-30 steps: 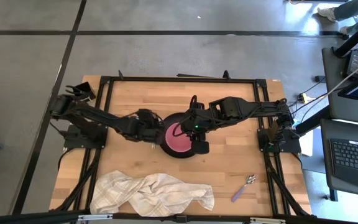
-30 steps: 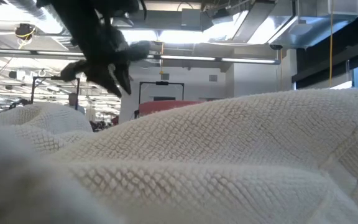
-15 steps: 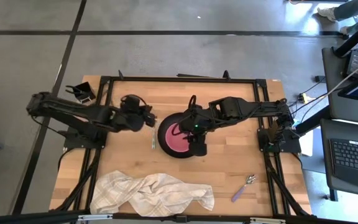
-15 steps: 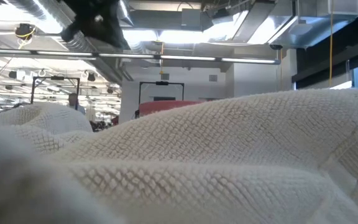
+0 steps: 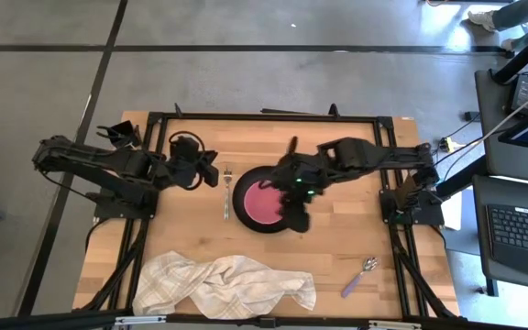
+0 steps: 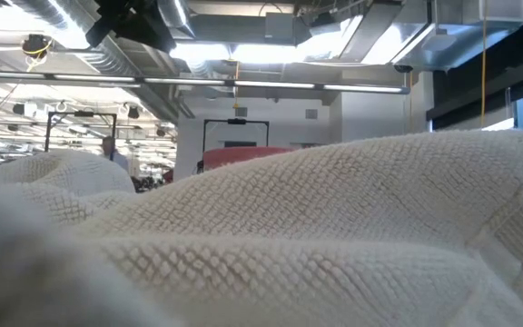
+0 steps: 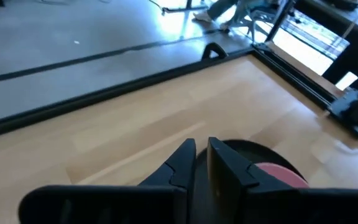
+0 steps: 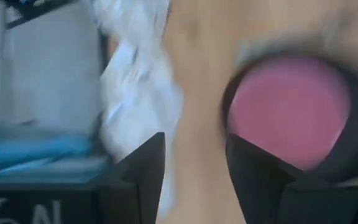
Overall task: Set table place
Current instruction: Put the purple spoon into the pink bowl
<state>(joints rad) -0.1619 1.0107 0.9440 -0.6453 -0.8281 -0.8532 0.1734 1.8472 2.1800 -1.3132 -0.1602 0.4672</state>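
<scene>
On the light-wood table (image 5: 337,243) stands the black plate (image 5: 242,213) with the pink bowl (image 5: 264,200) in it. The silver fork (image 5: 226,190) lies flat on the wood just left of the plate. The purple-handled spoon (image 5: 359,278) lies near the front right corner. My left gripper (image 5: 214,174) hangs left of the fork; in its wrist view its fingers (image 7: 202,146) are nearly together with nothing between them. My right gripper (image 5: 298,213) hovers over the plate's right side, open (image 8: 194,140) and empty, with the bowl (image 8: 291,109) beside it.
A crumpled white towel (image 5: 227,282) lies along the near edge and fills the low view (image 6: 334,227). A black frame (image 5: 264,116) edges the table. Bare wood lies right of the plate and at the far side.
My left gripper has drawn back from the plate's left rim toward the table's left edge and risen. The fork it covered now shows lying on the wood beside the plate. My right gripper has rolled a little above the plate.
</scene>
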